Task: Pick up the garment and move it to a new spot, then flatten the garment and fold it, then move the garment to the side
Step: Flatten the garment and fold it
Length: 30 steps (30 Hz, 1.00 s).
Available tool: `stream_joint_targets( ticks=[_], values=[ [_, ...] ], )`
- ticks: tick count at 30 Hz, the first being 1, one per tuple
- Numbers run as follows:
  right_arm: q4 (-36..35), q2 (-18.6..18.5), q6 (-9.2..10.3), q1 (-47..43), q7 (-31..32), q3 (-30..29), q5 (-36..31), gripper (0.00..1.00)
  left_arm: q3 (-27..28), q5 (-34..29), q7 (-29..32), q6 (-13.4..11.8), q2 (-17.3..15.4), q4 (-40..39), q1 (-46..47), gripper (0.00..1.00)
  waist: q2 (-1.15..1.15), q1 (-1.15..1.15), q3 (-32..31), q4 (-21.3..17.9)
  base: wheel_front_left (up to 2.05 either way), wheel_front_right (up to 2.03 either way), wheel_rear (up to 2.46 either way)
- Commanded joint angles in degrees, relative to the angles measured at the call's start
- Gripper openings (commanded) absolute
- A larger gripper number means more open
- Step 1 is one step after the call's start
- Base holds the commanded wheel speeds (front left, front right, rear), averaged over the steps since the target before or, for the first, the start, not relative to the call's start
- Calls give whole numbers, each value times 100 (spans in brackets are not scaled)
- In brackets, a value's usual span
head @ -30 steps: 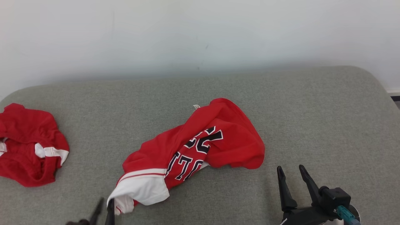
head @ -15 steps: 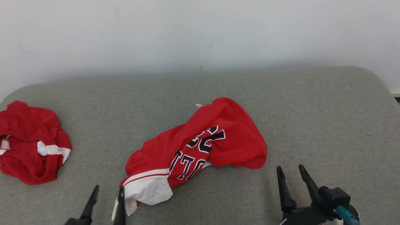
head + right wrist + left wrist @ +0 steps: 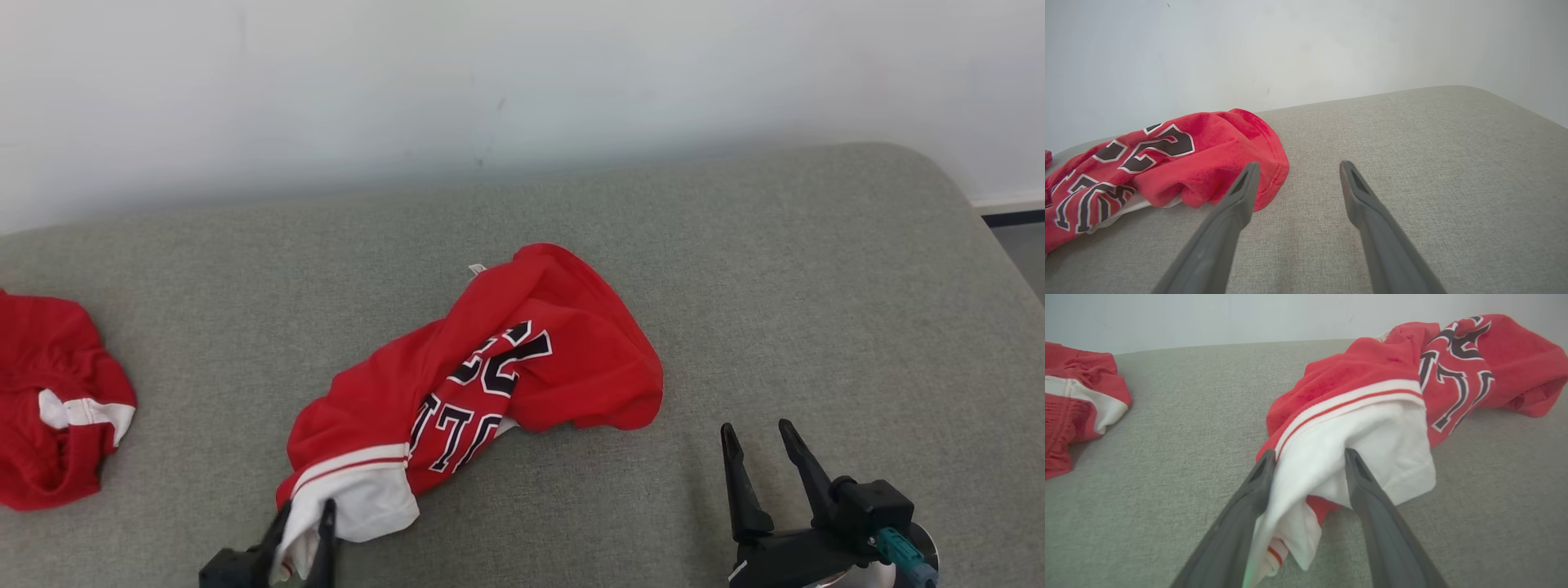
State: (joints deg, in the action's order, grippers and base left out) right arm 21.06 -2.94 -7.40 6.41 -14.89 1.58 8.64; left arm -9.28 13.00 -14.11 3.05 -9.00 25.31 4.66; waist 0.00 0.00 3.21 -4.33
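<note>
The garment is a red jersey with black numbers and a white-trimmed sleeve, lying crumpled in the middle of the grey cushion. My left gripper is at the sleeve end, open, its two fingers straddling the white sleeve cloth. In the left wrist view the white fabric bulges between the spread fingers of the left gripper. My right gripper stands open, just right of the jersey's rounded end, with nothing between the fingers of the right gripper.
A second red garment with a white band lies bunched at the far left, also seen as a red heap. A pale wall rises behind the cushion. The cushion's right edge curves down near a dark floor strip.
My left gripper went from shut to open and moved to the right, so the white sleeve now sits between its fingers. The head camera shifted; the right gripper stayed put.
</note>
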Motion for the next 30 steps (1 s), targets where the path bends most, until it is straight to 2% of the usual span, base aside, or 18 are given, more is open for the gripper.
stream_joint_targets(
  ticks=[1, 5, 8, 13, 17, 19, 25, 30],
  values=[
    [-24, 11, -18, 29, -14, -10, -36, 100, -13, 56, -52, 56, 42, 60, 122, 0, 0, 0, 62, -52, 0, 0, 0],
    [-70, 11, -18, 30, -14, -72, -61, 100, -12, 66, -95, 128, 45, 108, 324, 0, 0, 0, 135, -34, 0, 0, 0],
    [-98, 10, -18, 47, -17, -46, -29, 100, 47, 58, -113, 185, -24, -302, 575, 0, 0, 0, 182, -10, 0, 0, 0],
    [-124, 9, -18, 87, -21, 9, 23, 100, 64, 37, -15, 287, -349, -1023, 1026, 0, 0, 0, 277, -58, 0, 0, 0],
    [-120, 10, -18, 221, -26, 50, 49, 100, -29, 79, 305, 380, -724, -1228, 1696, 0, 0, 0, 453, -177, 0, 0, 0],
    [-122, 9, -18, 322, -27, 84, 44, 100, -130, 47, 475, 401, -980, -1176, 2080, 0, 0, 0, 602, -280, 0, 0, 0],
    [-122, 10, -18, 683, -31, 192, 157, 100, -412, 410, 787, 441, -1473, -798, 3196, 0, 0, 0, 1156, -709, 0, 0, 0],
    [-152, 12, -18, 867, -26, 227, 304, 100, -786, 753, 866, 436, -1908, -163, 3987, 0, 0, 0, 1520, -1054, 0, 0, 0]
  ],
)
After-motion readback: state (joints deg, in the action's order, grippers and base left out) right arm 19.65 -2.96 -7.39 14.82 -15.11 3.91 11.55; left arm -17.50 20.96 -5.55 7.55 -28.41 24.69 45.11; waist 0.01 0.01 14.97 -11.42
